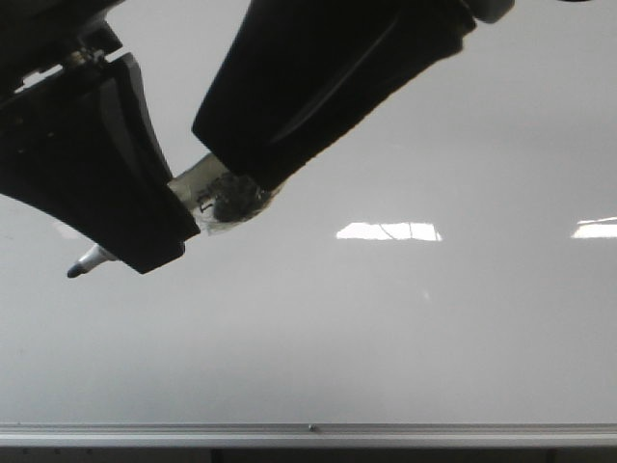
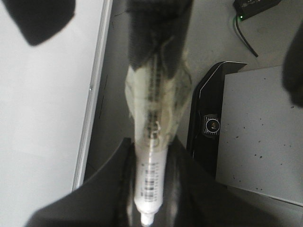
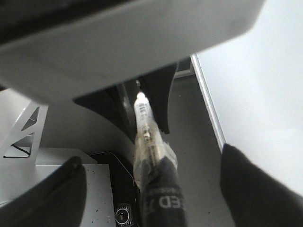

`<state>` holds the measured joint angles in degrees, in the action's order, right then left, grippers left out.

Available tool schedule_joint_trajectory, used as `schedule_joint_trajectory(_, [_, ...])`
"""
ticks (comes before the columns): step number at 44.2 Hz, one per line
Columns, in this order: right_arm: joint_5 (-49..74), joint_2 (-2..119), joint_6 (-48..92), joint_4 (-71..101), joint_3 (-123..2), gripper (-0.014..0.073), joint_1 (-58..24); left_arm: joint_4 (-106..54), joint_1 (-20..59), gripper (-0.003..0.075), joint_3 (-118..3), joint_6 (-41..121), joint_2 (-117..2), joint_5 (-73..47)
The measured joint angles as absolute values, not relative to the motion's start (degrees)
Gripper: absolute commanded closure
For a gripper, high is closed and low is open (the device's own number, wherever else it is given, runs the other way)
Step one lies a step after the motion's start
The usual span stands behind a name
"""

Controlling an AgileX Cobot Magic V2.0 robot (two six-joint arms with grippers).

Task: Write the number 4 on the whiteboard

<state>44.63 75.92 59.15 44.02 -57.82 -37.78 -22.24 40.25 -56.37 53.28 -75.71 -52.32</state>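
Glossy whiteboard [image 1: 405,328] filling frame, no 4 visible. Marker [image 1: 94,258] at left, clamped in left gripper [image 2: 149,189] jaws. Right gripper [image 3: 142,189] jaws apart, upper centre.

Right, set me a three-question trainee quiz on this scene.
1. True or false: a 4 shows on the whiteboard.
2. Which gripper is clamped on the marker? A) left B) right C) neither
3. Fill in: in the front view, the marker's tip points to the lower ____.

Key: 1 false, no 4 shows on it. 2 A, the left gripper. 3 left.
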Motion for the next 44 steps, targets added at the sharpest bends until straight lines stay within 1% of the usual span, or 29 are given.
schedule_joint_trajectory(1, [44.6, 76.2, 59.2, 44.0, -57.8, 0.0232, -37.8, -22.2, 40.2, 0.0741, -56.4, 53.3, -75.7, -52.3])
schedule_joint_trajectory(4, [44.9, 76.5, 59.3, 44.0, -57.8, 0.0382, -37.8, -22.2, 40.2, 0.0741, -56.4, 53.3, -75.7, -52.3])
schedule_joint_trajectory(5, [45.0, 76.5, 59.3, 44.1, -57.8, 0.0449, -37.8, -22.2, 40.2, 0.0741, -56.4, 53.3, -75.7, -52.3])
schedule_joint_trajectory(6, [45.2, 76.5, 59.3, 44.1, -57.8, 0.0483, -37.8, -22.2, 40.2, 0.0741, -56.4, 53.3, -75.7, -52.3])
schedule_joint_trajectory(7, [45.3, 76.5, 59.3, 44.1, -57.8, 0.055, -37.8, -22.2, 40.2, 0.0741, -56.4, 53.3, -75.7, -52.5])
schedule_joint_trajectory(9, [45.6, 76.5, 59.3, 44.0, -57.8, 0.0641, -37.7, -22.4, 40.2, 0.0741, -56.4, 53.6, -75.7, -52.8])
schedule_joint_trajectory(10, [45.7, 76.5, 59.4, 44.0, -57.8, 0.0673, -37.7, -22.4, 40.2, 0.0741, -56.4, 54.0, -75.7, -52.8])
schedule_joint_trajectory(12, [45.8, 76.5, 59.4, 44.0, -57.8, 0.0658, -37.7, -22.4, 40.2, 0.0741, -56.4, 54.2, -75.7, -52.9])
schedule_joint_trajectory(17, [45.8, 76.6, 59.4, 44.0, -57.9, 0.0658, -37.7, -22.4, 40.2, 0.0736, -56.4, 54.4, -75.7, -52.9])
schedule_joint_trajectory(19, [45.8, 76.6, 59.4, 44.0, -57.9, 0.0658, -37.7, -22.4, 40.2, 0.0707, -56.4, 54.4, -75.7, -52.9])
schedule_joint_trajectory(21, [45.8, 76.6, 59.6, 44.0, -57.9, 0.0658, -37.7, -22.4, 40.2, 0.0654, -56.4, 54.4, -75.7, -52.9])
schedule_joint_trajectory(22, [45.8, 76.6, 59.6, 44.0, -57.9, 0.0658, -37.7, -22.4, 40.2, 0.0602, -56.4, 54.4, -75.7, -52.8])
schedule_joint_trajectory(23, [45.8, 76.6, 59.6, 44.0, -57.9, 0.0658, -37.7, -22.4, 40.2, 0.0572, -56.4, 54.4, -75.7, -52.7])
schedule_joint_trajectory(25, [45.8, 76.6, 59.7, 43.9, -57.9, 0.0658, -37.6, -22.5, 40.2, 0.0423, -56.4, 54.4, -75.7, -52.3])
schedule_joint_trajectory(26, [45.7, 76.6, 59.7, 43.9, -57.9, 0.0658, -37.4, -22.7, 40.2, 0.0383, -56.4, 54.2, -75.7, -51.9])
schedule_joint_trajectory(27, [45.7, 76.6, 59.6, 43.9, -57.9, 0.0658, -37.1, -22.8, 40.2, 0.0301, -56.4, 53.9, -75.7, -51.5])
schedule_joint_trajectory(30, [46.1, 76.6, 58.9, 43.9, -57.9, 0.0658, -36.1, -22.9, 40.2, 0.013, -56.4, 52.6, -75.7, -50.0])
schedule_joint_trajectory(33, [46.8, 76.6, 58.5, 43.8, -57.9, 0.0656, -34.2, -23.0, 40.2, 0.0043, -56.4, 51.9, -75.7, -48.8])
schedule_joint_trajectory(34, [47.1, 76.6, 58.4, 43.8, -57.9, 0.0656, -33.5, -23.0, 40.2, 0.0026, -56.4, 51.7, -75.7, -48.6])
schedule_joint_trajectory(36, [47.6, 76.1, 58.2, 43.8, -57.7, 0.0656, -31.8, -23.2, 40.2, 0.0024, -56.4, 51.6, -75.7, -48.2])
schedule_joint_trajectory(40, [48.0, 73.9, 57.5, 43.8, -56.0, 0.0656, -28.5, -23.3, 40.2, 0.0043, -56.4, 51.5, -75.7, -47.8])
schedule_joint_trajectory(44, [46.9, 69.9, 57.3, 43.8, -53.1, 0.0656, -23.8, -23.3, 40.2, 0.0089, -56.4, 51.5, -75.7, -47.7])
